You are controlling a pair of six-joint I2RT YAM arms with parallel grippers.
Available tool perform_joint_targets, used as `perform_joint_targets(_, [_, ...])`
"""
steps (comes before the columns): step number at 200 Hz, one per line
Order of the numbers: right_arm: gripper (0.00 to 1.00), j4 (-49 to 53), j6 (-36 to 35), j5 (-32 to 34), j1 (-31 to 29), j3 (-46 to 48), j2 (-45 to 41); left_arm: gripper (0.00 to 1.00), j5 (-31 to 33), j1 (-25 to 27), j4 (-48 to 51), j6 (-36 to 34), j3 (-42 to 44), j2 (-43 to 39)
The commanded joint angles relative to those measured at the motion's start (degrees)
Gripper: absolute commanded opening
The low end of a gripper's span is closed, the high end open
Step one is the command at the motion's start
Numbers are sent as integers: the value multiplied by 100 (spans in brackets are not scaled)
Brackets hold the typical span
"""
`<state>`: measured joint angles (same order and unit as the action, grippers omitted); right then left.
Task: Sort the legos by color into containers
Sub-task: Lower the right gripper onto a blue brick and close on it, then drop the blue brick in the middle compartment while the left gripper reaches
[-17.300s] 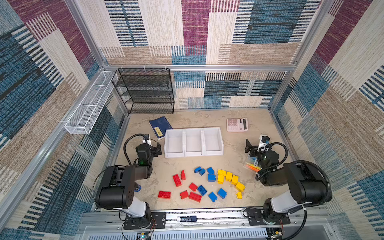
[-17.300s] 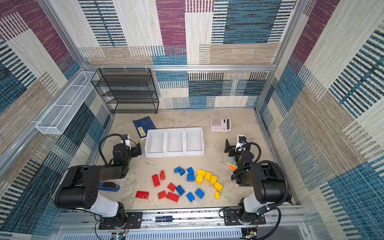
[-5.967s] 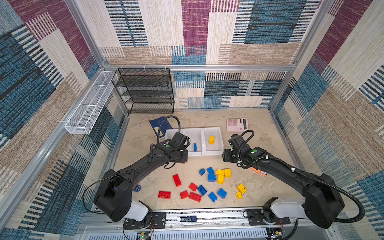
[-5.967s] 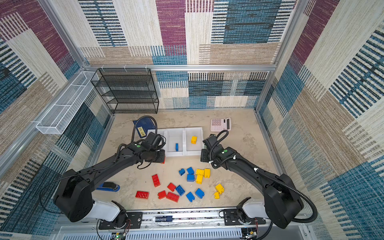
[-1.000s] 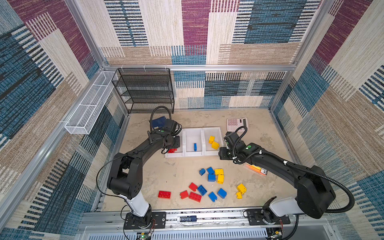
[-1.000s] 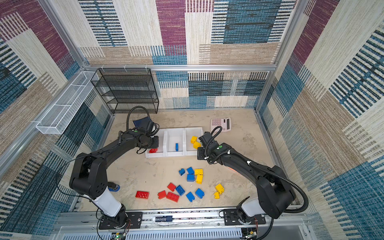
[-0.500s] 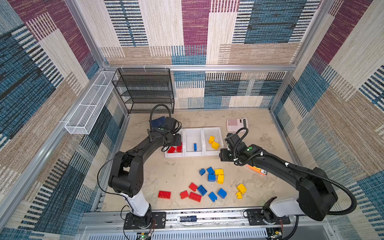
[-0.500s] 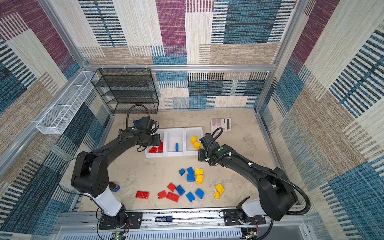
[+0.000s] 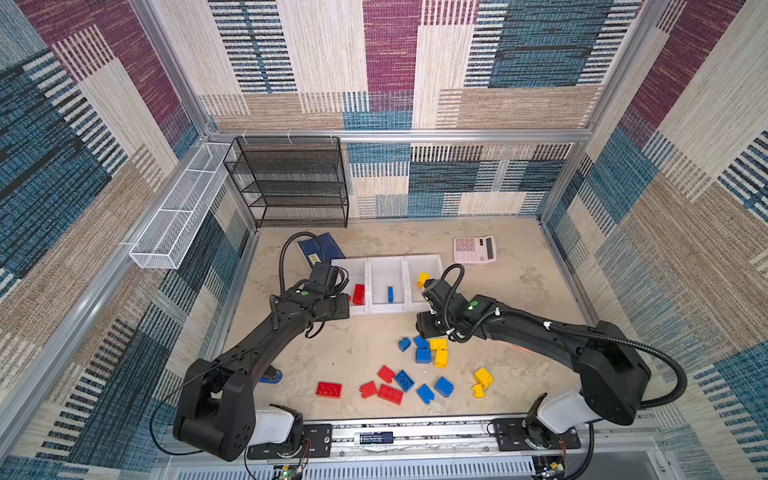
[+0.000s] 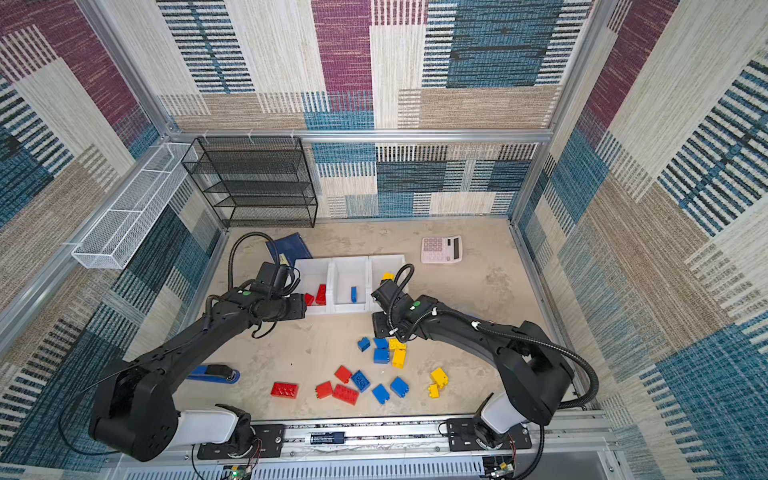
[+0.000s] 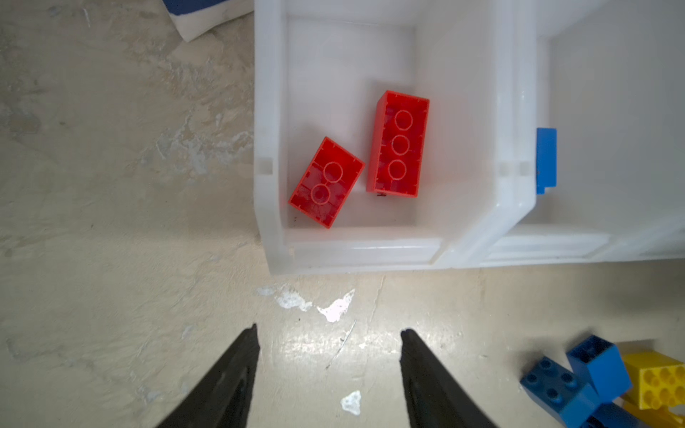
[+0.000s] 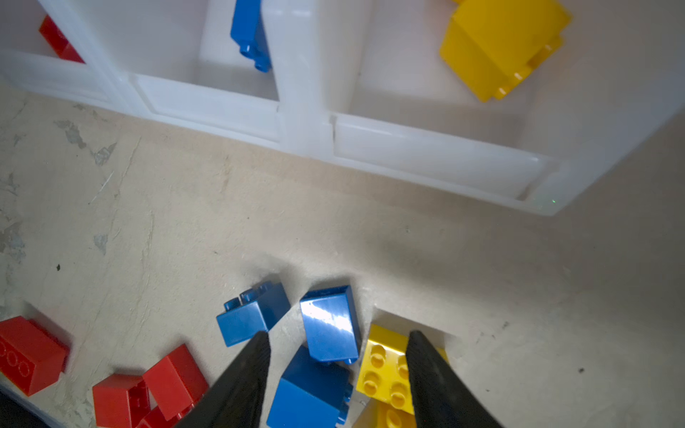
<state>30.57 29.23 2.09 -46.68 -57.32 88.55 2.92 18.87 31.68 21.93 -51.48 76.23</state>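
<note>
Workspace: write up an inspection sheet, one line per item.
Surface: beige tabletop, scuffed.
Job's things: bins hold two red bricks, one blue brick, two yellow bricks, one colour each; loose legos in front.
Clutter: calculator, booklet, stapler.
Grippers: left gripper, jaws open, empty; right gripper, jaws open over the loose legos.
Cables: black loops at both wrists.
Surroundings: black mesh rack, white wire basket, patterned walls.

A robot test cell in a lab: striped woven fabric panels (image 9: 324,62) fill a bare aluminium frame (image 9: 399,135) around a scuffed beige table (image 9: 519,299). Two black jointed robot arms (image 9: 266,336) are bolted to a metal rail (image 9: 436,432) along its near edge, cables exposed.
</note>
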Motion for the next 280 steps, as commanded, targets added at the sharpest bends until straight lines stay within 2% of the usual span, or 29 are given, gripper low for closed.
perform_joint_targets(1, [62,-158,18,-64,-251,-250,312,64,139,-6,78,235,238,-253])
perform_joint_targets(29, [62,-60,-183,-106,-445,-465,715,64,87,-5,64,320,414,-423])
perform_joint_targets(81, [61,-109,-837,-498,-509,-532,943,64,-16,-2,18,351,474,-371])
perform_joint_targets(123, [56,-61,-894,-581,-597,-710,1322,64,-73,-4,-4,383,507,-337])
perform_joint_targets(137, [53,20,-824,-418,-597,-743,1429,64,-55,-1,-2,378,515,-360])
perform_joint_targets(166, [37,188,-797,-266,-601,-850,1568,64,-87,-3,4,382,512,-371])
perform_joint_targets(194, [35,186,-852,-209,-605,-978,1355,64,-123,-1,17,390,510,-373])
perform_joint_targets(227, [34,330,-1262,116,-521,-1775,1390,64,-179,-2,57,438,555,-438])
perform_joint_targets(280, [32,527,-1392,334,74,-3403,2507,64,-349,-2,-48,623,888,-669])
